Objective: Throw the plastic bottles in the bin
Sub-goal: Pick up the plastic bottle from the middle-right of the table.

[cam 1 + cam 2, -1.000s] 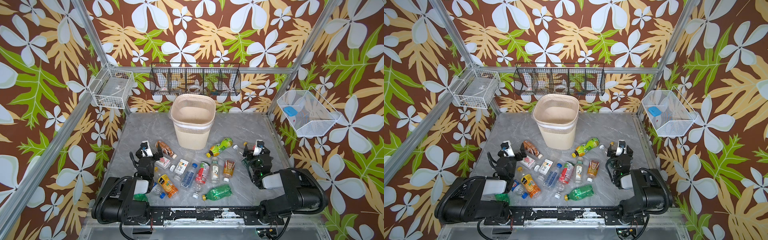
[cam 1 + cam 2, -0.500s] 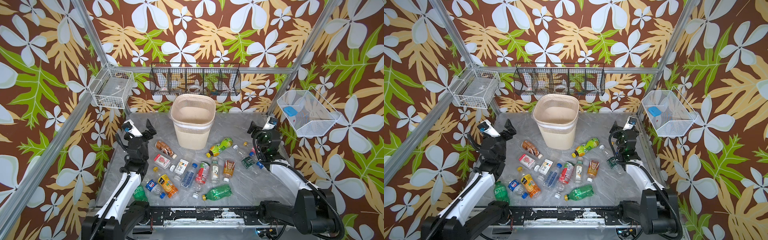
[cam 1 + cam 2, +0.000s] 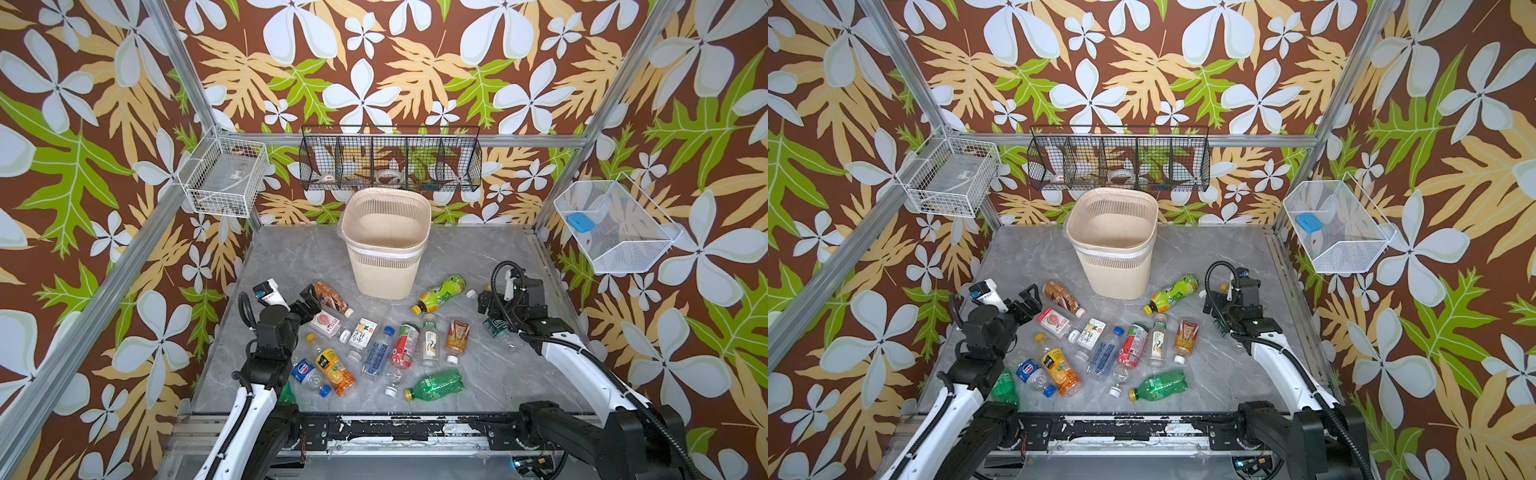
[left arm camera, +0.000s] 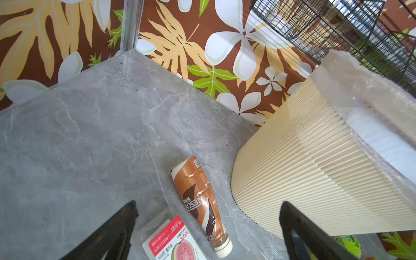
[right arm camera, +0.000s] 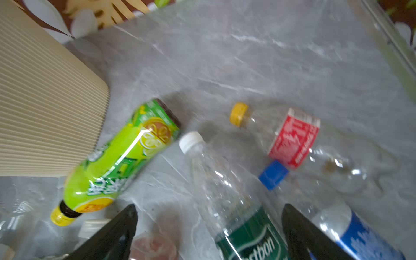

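Note:
The beige lattice bin (image 3: 382,274) (image 3: 1117,274) stands upright at the back middle. Several plastic bottles lie in front of it, among them a brown one (image 3: 330,297), a lime one (image 3: 442,293) and a green one (image 3: 436,384). My left gripper (image 3: 309,303) (image 4: 208,206) hangs open high over the table, to the left of the brown bottle (image 4: 198,195) and a guava-label bottle (image 4: 173,238). My right gripper (image 3: 488,311) (image 5: 209,209) is open, low over a clear bottle with a dark green label (image 5: 236,213), which lies between its fingers. Whether they touch it I cannot tell.
A black wire basket (image 3: 390,164) hangs on the back wall above the bin. White wire baskets hang at the left (image 3: 224,176) and right (image 3: 611,226). Bottles with red (image 5: 295,139) and blue (image 5: 360,236) labels lie beside the right gripper. Metal frame posts stand at the table's back corners.
Both arms unfolded from the front edge and rose, then came down and inward. The left gripper now hangs by the brown bottle, the right over the green-label bottle.

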You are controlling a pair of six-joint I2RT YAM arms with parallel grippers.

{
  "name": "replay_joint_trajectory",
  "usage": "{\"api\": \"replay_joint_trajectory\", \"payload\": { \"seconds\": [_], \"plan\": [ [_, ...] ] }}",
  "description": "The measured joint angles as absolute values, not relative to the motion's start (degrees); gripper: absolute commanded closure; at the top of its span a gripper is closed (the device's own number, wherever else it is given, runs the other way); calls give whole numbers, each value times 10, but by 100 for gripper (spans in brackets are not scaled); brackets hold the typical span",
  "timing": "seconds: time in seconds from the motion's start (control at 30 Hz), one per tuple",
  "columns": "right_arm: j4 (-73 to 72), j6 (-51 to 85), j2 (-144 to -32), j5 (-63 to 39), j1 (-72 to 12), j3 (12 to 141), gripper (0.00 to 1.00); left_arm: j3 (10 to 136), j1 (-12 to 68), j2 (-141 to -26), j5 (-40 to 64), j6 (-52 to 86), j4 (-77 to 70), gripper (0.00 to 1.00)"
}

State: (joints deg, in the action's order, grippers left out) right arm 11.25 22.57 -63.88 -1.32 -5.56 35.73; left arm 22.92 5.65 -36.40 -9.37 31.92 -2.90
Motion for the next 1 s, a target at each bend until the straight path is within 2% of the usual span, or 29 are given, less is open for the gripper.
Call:
{"api": "replay_joint_trajectory", "payload": {
  "seconds": [0.23,0.57,0.9,1.0],
  "plan": [
    [161,236,-662,0,-57,341,7,204,57,-316,-109,342,-23,0],
    [152,234,-733,0,-57,341,13,198,57,-300,-102,356,-9,0],
    [116,236,-795,-17,-57,348,44,194,57,-300,-89,379,11,1],
    [111,237,-792,-26,-56,353,49,194,57,-300,-89,389,22,3]
  ]
}}
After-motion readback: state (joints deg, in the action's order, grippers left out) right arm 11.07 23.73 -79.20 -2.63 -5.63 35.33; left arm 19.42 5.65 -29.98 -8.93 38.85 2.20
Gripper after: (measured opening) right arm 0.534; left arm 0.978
